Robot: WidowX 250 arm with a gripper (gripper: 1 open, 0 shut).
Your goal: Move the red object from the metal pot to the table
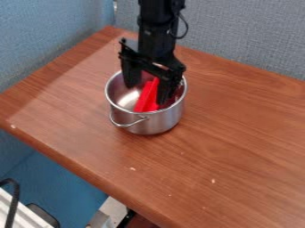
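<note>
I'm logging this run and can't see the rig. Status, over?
Gripper open, fingers down inside metal pot. Red object in pot, between fingers, not lifted. Pot wall stands around it.

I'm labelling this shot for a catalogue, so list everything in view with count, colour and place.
metal pot: one, silver, on the table
wire handle: one, silver, on the pot's near side
red block: one, bright red, inside the pot, leaning
table: one, reddish-brown wood grain, under the pot
wall panels: grey-blue behind the table, blue at the picture's left
cable: one, black, lower left corner
tool: one, black, open, reaching down into the pot around the block
</note>
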